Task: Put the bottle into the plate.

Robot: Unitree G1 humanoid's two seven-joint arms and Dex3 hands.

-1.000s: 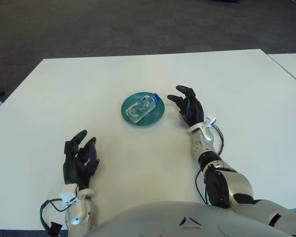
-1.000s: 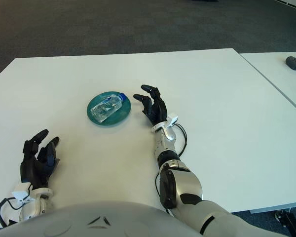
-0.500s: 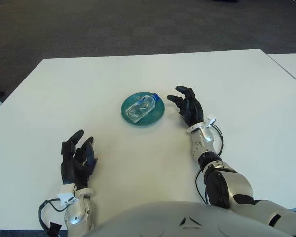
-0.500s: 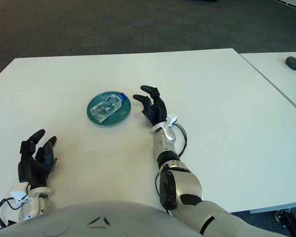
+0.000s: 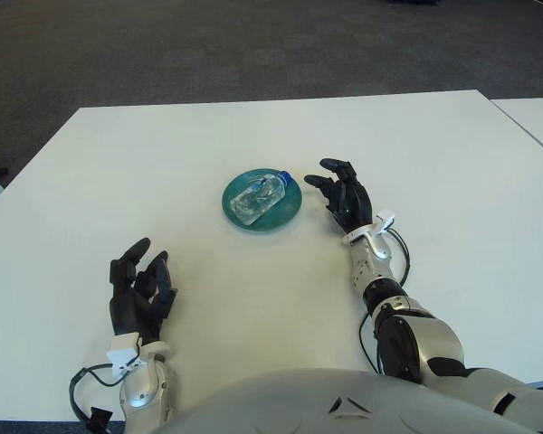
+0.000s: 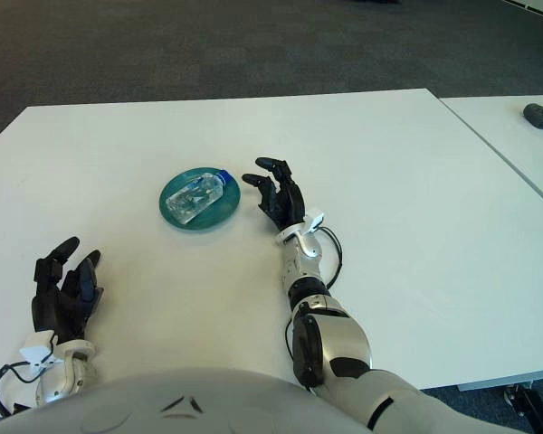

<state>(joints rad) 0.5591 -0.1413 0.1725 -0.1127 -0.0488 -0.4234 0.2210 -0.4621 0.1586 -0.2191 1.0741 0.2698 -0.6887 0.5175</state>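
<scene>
**No readable text in the scene**

Nothing in either eye view is showing legible words, numbers, brand names or signs. The clear bottle lying in the green plate is carrying no label that can be read; only its blue cap is standing out. The white table is showing no markings, and both robot hands, along with the small white tags at their wrists, are bearing no lettering that can be made out.

Black left robot hand and right robot hand, silver-grey jointed forearms, white wrist clips, thin black cables.
</scene>
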